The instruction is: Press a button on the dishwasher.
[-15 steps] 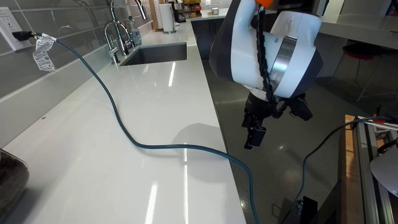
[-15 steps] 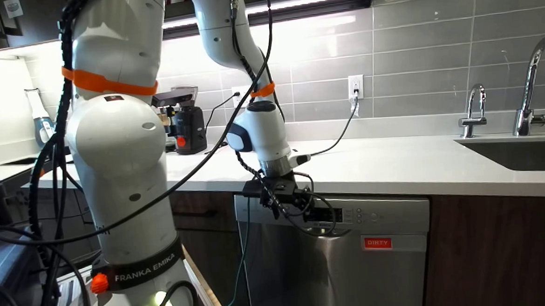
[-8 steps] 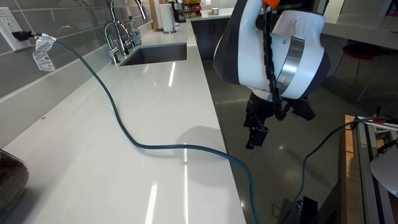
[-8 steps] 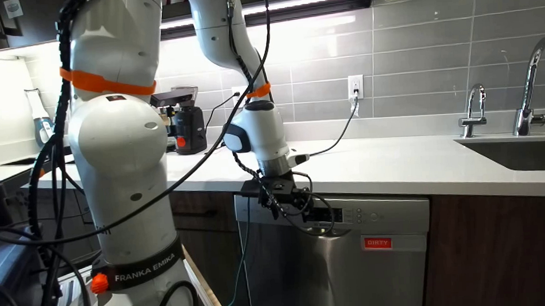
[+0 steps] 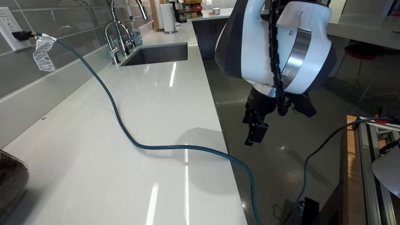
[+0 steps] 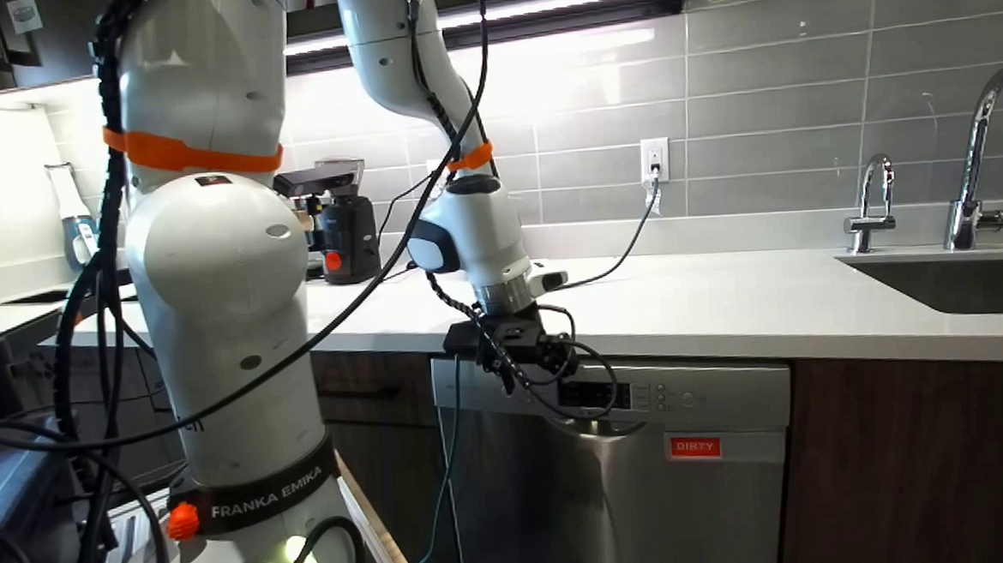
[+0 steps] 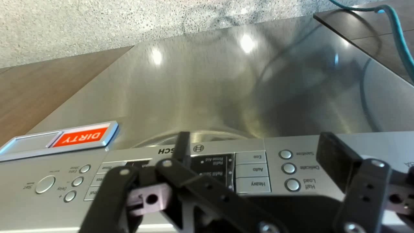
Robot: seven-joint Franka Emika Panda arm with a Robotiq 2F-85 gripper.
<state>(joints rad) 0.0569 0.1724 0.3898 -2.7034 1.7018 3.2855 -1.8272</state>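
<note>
The silver dishwasher (image 6: 694,512) stands under the counter. In the wrist view its front (image 7: 207,97) appears upside down. Its panel has rectangular Eco, Auto and Heavy buttons (image 7: 252,170) beside a dark display (image 7: 212,166), and round Sanitize, Delicate and Half Load buttons (image 7: 288,168). A round Start button (image 7: 45,184) and small Delay buttons (image 7: 77,181) lie at the left. My gripper (image 7: 258,144) is open and empty, its fingers apart over the panel, around the rectangular and round buttons in the picture. The gripper hangs before the counter edge in both exterior views (image 5: 256,134).
The white counter (image 6: 725,295) overhangs the dishwasher. A teal cable (image 5: 187,147) crosses the counter and hangs over its edge; it shows at the right of the wrist view (image 7: 399,42). A DIRTY sign (image 7: 81,136) sits on the door. A sink (image 6: 973,278) is along the counter.
The gripper rose a little and tilted slightly. It stays open before the dishwasher panel. The dishwasher and the cable on the counter have not moved.
</note>
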